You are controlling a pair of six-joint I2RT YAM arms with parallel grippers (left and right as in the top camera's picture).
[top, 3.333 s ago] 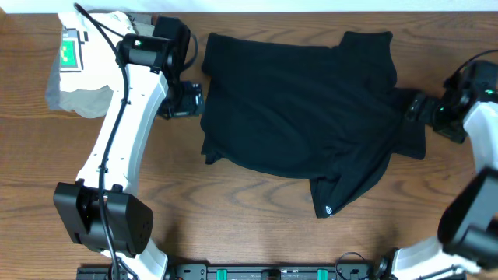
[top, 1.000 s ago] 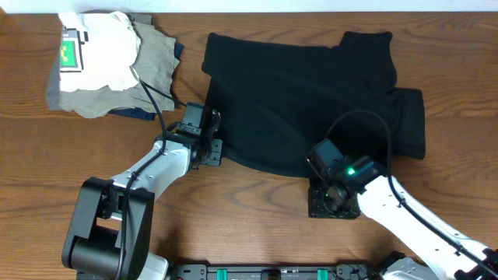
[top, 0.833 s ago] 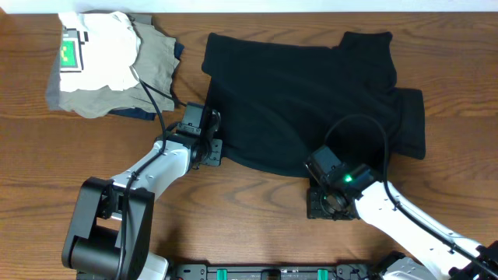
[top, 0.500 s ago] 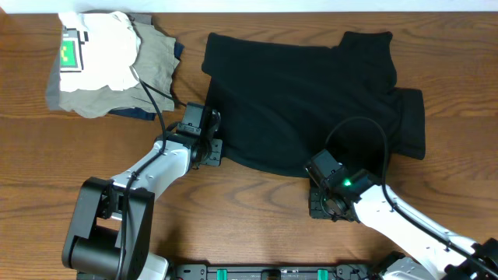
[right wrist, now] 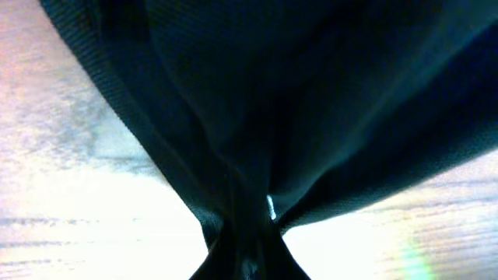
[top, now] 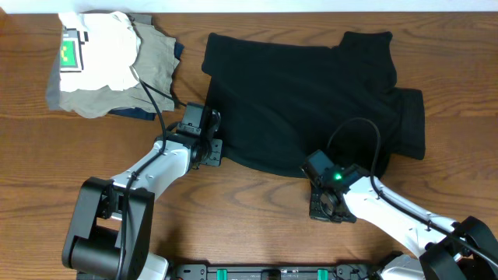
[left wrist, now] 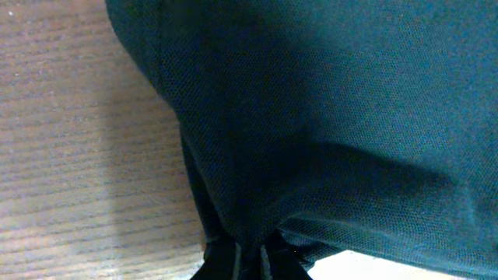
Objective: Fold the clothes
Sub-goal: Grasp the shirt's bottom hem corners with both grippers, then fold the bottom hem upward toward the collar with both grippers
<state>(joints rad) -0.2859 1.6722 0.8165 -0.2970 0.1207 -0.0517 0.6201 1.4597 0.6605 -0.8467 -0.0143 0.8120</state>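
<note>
The clothes, a black T-shirt (top: pixel 303 93), lie spread across the middle and back of the wooden table (top: pixel 257 202). My left gripper (top: pixel 212 149) sits at the shirt's front left edge. In the left wrist view it (left wrist: pixel 249 263) is shut, with a fold of the black fabric (left wrist: pixel 327 117) pinched between its fingers. At the shirt's front right corner my right gripper (top: pixel 324 201) covers the cloth there. The right wrist view has this gripper (right wrist: pixel 247 247) shut on a bunched fold of the fabric (right wrist: pixel 296 93), with a small white mark beside the pinch.
A pile of other garments lies at the back left: a cream one with a green tag (top: pixel 97 47) on top of khaki-grey cloth (top: pixel 156 70). The left arm's base (top: pixel 105 233) stands at the front left, with a rail along the front edge.
My right gripper has closed on the shirt's front right corner after moving well to the left and far toward the front. The left gripper has closed at the front left edge.
</note>
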